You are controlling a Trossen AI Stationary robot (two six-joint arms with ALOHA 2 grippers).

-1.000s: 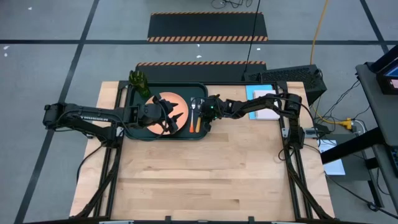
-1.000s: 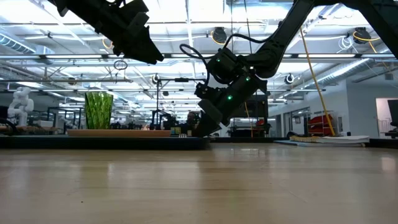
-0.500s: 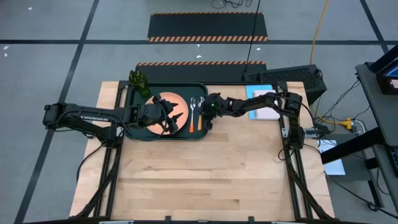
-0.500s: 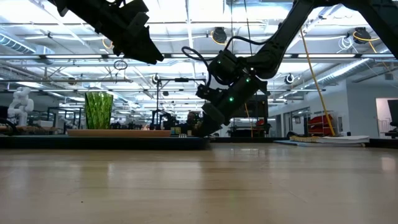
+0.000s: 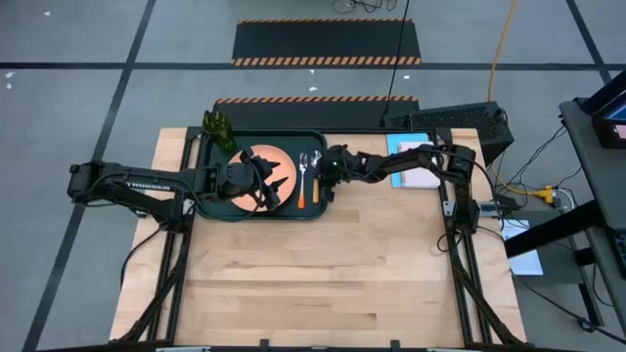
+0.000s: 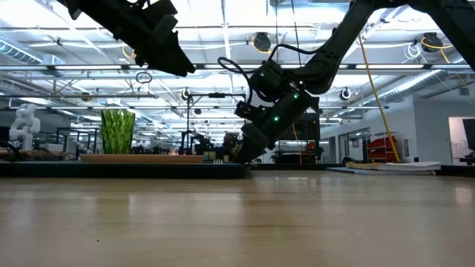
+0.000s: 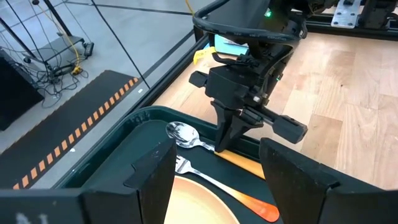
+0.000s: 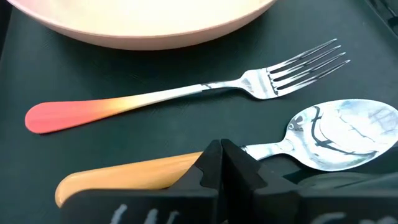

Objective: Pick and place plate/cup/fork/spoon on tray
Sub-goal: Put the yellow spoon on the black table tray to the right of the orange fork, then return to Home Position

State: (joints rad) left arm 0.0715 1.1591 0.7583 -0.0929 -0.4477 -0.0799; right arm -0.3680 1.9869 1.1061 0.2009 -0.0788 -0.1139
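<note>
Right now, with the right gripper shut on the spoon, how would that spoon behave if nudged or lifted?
The spoon looks like stiff metal, so probably rigid. Its polished bowl suggests it may slide on the tray. Held by the right gripper at the thin handle, it could pivot.

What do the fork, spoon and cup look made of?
Fork: shiny metal tines and neck, mirror glints; matte orange handle, likely plastic or coated.
Spoon: polished metal bowl reflecting the surroundings, similar orange handle.
Cup: translucent green, ribbed; glass or plastic, unclear.
</note>
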